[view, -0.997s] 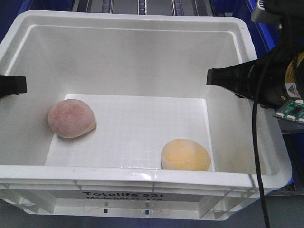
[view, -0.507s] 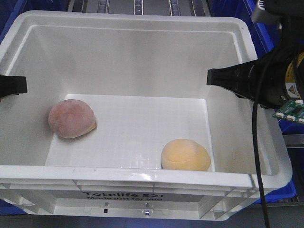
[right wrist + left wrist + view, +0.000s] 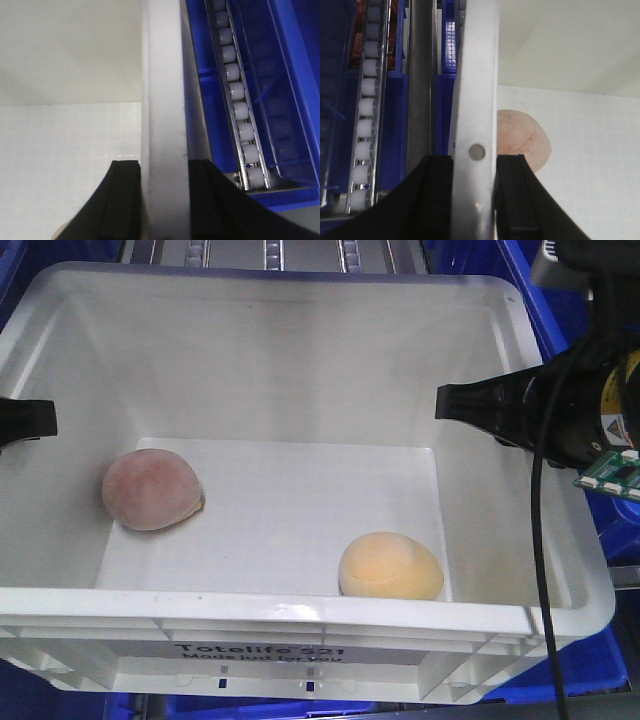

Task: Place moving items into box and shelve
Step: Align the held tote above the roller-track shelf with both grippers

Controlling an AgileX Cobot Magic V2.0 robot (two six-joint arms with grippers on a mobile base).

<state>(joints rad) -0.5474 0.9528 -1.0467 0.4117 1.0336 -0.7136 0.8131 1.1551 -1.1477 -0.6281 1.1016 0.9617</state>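
Note:
The cream-white box [image 3: 300, 605] with "Totelife 521" print fills the front view. The pinkish-brown ball [image 3: 150, 490] lies on its floor at the left, and the yellow-orange ball [image 3: 390, 567] at the front right. My left gripper [image 3: 25, 420] is shut on the box's left wall, one finger inside and one outside. My right gripper [image 3: 480, 410] is shut on the right wall in the same way. In the left wrist view the gripper [image 3: 474, 165] clamps the rim [image 3: 477, 75], with the pink ball [image 3: 522, 137] just beyond. In the right wrist view the gripper [image 3: 165, 170] clamps the rim [image 3: 162, 75].
Blue plastic bins [image 3: 600, 660] show below and to the right of the box. Roller tracks run outside both walls in the left wrist view [image 3: 367, 100] and the right wrist view [image 3: 235, 90]. More rails show behind the box's far rim [image 3: 270, 252].
The box stays clamped between both grippers and the balls keep their places. The background has shifted: the rails behind slid left, and blue bins now appear under and beside the box.

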